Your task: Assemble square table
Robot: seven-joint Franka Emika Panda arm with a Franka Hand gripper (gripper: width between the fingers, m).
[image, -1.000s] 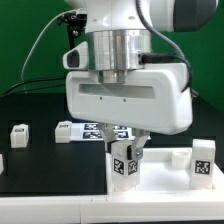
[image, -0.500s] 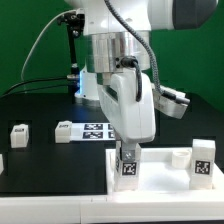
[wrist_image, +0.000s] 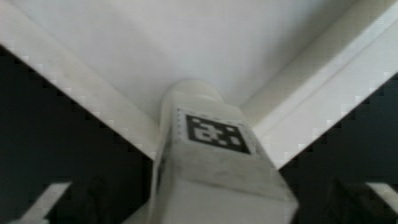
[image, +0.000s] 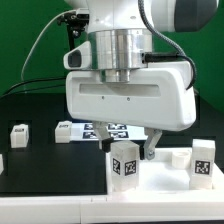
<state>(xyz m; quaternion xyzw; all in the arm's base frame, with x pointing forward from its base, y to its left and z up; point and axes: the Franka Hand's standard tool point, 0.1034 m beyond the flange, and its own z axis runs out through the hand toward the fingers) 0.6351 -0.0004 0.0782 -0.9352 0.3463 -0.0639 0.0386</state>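
Exterior view, everything placed against the panel, which sits front-right on the black tabletop. The far leg lies well off the panel toward the exterior view's left. The second leg lies nearer, behind the panel's left end and just beside the marker board. The middle leg stands upright at the panel's left corner, tag facing the camera. The tool hangs over it with jaws apart. One dark finger sits just right of that leg without touching. The wrist view agrees: the leg is centred, with dark gaps to both fingertips, so nothing is gripped. The right leg stands upright at the panel's right corner.
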